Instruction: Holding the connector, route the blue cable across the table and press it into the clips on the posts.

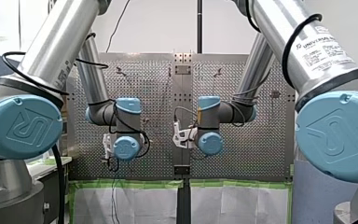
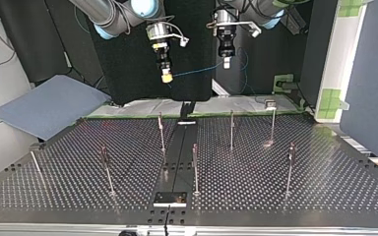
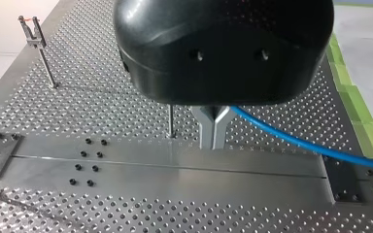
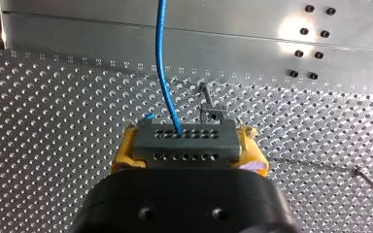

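Grey connector point(image 4: 184, 138), blue cable point(image 4: 161, 73), yellow-padded right claw point(image 4: 187, 156), silver perforated table point(image 4: 53, 145).

My left tool point(image 2: 226, 63) and my right tool point(image 2: 166, 77) hang side by side, pointing down, fingers closed.

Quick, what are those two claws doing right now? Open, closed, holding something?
My left gripper: closed on the blue cable.
My right gripper: closed on the connector.

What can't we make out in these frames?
Front view: wrist joints hide left hand, right hand, blue cable, connector.
Top view: clips on posts too small.
Wrist views: cable cut off at picture edges.
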Robot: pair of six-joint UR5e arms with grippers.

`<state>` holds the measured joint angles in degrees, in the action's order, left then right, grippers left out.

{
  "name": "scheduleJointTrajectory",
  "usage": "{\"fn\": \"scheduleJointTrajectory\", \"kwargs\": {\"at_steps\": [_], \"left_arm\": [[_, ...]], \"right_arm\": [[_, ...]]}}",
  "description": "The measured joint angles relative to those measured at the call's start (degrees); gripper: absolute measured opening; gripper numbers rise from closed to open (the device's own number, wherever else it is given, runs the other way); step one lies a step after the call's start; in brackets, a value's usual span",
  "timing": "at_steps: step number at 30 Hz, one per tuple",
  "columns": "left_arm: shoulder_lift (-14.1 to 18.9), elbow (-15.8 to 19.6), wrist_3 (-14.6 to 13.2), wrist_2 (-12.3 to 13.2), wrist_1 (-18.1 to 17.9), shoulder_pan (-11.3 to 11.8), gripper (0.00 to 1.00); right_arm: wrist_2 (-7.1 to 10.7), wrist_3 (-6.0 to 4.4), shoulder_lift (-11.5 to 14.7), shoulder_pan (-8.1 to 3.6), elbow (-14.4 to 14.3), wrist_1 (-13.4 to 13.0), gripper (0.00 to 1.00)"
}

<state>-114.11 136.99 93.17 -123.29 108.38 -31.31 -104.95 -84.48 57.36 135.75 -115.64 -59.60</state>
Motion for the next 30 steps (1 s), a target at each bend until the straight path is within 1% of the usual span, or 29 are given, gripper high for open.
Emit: {"fn": "scheduleJointTrajectory", "kwargs": {"at_steps": [3, 5, 10, 13, 16, 25, 30], "left_arm": [[0.0, 0.0, 0.0, 0.0, 0.0, 0.0, 0.00], [0.0, 0.0, 0.0, 0.0, 0.0, 0.0, 0.00], [0.0, 0.0, 0.0, 0.0, 0.0, 0.0, 0.00], [0.0, 0.0, 0.0, 0.0, 0.0, 0.0, 0.00], [0.0, 0.0, 0.0, 0.0, 0.0, 0.0, 0.00], [-0.2, 0.2, -0.2, 0.2, 0.2, -0.2, 0.00], [-0.9, 1.5, -0.7, 0.6, 1.6, -0.8, 0.00]], "right_arm": [[-0.12, 0.14, -0.2, 0.12, 0.2, 0.2, 0.00], [-0.25, 0.30, -0.8, 0.25, 0.5, 0.9, 0.00], [-0.34, 0.42, -3.3, 0.34, 0.8, 3.2, 0.00], [-0.35, 0.44, -4.7, 0.35, 0.9, 3.8, 0.00], [-0.35, 0.44, -5.4, 0.35, 0.9, 4.0, 0.00], [-0.35, 0.44, -5.7, 0.36, 0.9, 4.0, 0.00], [-0.35, 0.44, -5.7, 0.35, 0.9, 4.0, 0.00]]}}
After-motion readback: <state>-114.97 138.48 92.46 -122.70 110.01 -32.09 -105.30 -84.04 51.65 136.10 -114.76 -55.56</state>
